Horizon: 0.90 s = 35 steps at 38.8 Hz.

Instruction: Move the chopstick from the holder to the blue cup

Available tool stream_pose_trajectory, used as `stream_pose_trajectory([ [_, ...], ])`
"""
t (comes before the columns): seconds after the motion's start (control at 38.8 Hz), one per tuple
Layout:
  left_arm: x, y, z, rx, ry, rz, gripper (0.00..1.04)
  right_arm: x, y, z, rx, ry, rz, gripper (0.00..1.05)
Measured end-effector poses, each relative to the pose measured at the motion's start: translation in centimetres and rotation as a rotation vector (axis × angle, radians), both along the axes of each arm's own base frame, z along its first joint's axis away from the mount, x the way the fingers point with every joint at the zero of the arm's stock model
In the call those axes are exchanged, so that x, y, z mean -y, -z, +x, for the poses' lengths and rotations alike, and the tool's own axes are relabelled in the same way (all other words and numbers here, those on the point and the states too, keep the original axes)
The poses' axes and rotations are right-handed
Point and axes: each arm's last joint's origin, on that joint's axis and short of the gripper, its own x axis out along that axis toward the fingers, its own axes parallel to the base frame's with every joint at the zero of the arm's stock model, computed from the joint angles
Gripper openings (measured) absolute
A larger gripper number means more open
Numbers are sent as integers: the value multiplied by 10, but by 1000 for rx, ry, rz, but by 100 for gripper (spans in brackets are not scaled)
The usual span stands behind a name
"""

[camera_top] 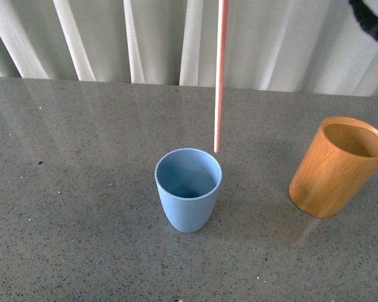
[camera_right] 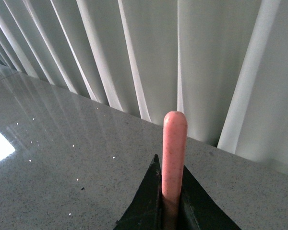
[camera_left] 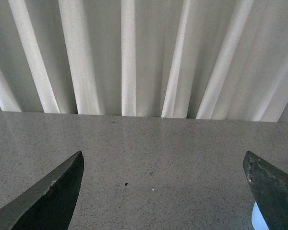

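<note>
A pale pink chopstick [camera_top: 220, 75] hangs upright from the top of the front view. Its lower tip is just above the far right rim of the light blue cup [camera_top: 188, 189], which stands upright mid-table. The orange-brown wooden holder [camera_top: 337, 167] stands to the right of the cup with nothing showing inside. In the right wrist view my right gripper [camera_right: 171, 191] is shut on the chopstick [camera_right: 174, 143], whose rounded end sticks out past the black fingers. My left gripper [camera_left: 163, 155] is open over bare table, with a sliver of the blue cup [camera_left: 257, 218] beside one finger.
The grey speckled table [camera_top: 75, 207] runs back to a white pleated curtain [camera_top: 101, 38]. A dark part of the right arm [camera_top: 373, 19] shows in the top right corner of the front view.
</note>
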Motion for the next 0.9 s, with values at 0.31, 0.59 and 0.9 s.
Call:
stream_pose_trajectory([
  [0.31, 0, 0, 0, 0, 0, 0, 98, -11, 25, 8, -46, -25, -26, 2],
  [0.59, 0, 0, 0, 0, 0, 0, 98, -20, 49, 18, -78, -35, -48, 2],
  [0.9, 0, 0, 0, 0, 0, 0, 98, -31, 82, 20, -107, -26, -78, 2],
])
